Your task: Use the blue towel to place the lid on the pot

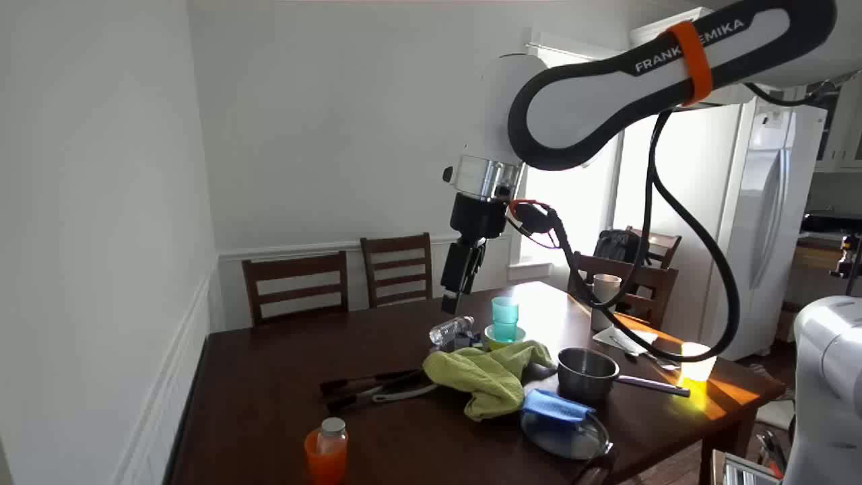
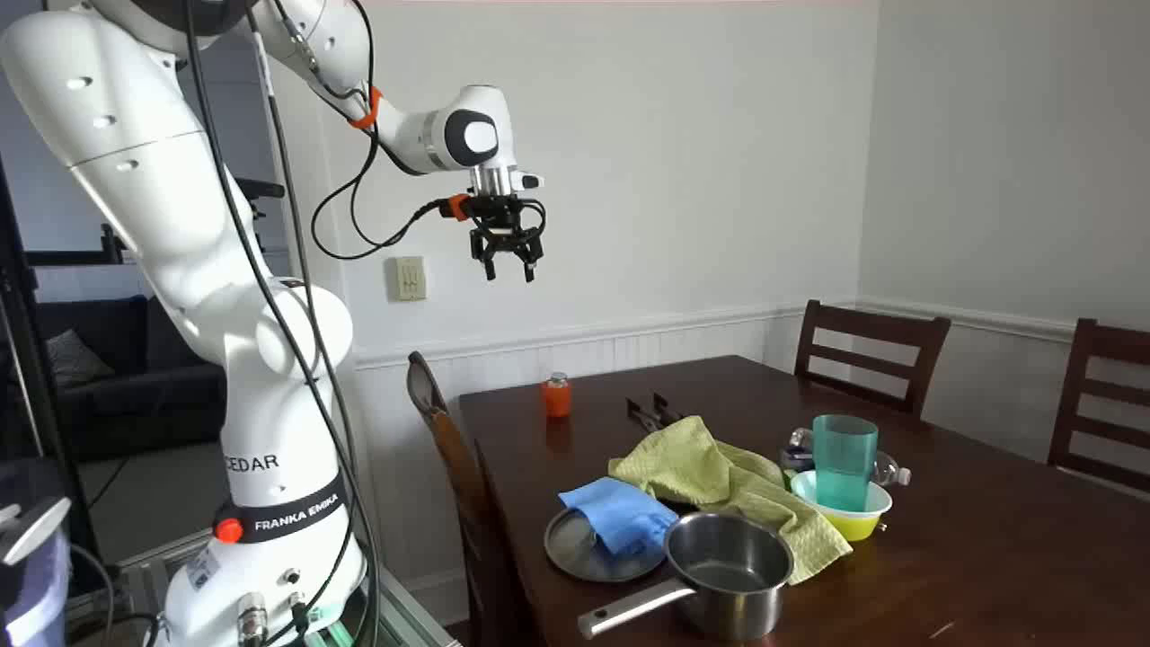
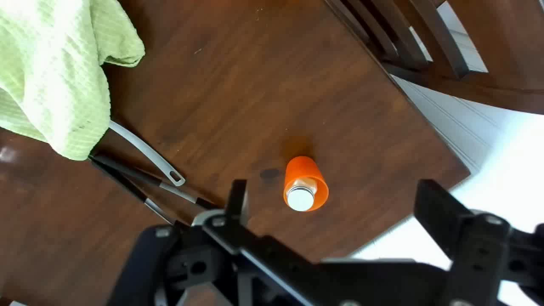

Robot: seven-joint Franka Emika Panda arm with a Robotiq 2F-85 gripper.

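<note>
table (image 2: 988, 548): blue towel (image 2: 624, 517) on lid (image 2: 579, 553); arm (image 2: 171, 216) reads "franka emika", perhaps "cedar"; gripper (image 2: 510, 272) wide.

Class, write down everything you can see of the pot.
The pot is round, silvery and metal-looking, with one long, straight handle. It stands upright and uncovered on the table, its inside apparently empty, beside the lid and green towel; whether it touches either is unclear.
</note>
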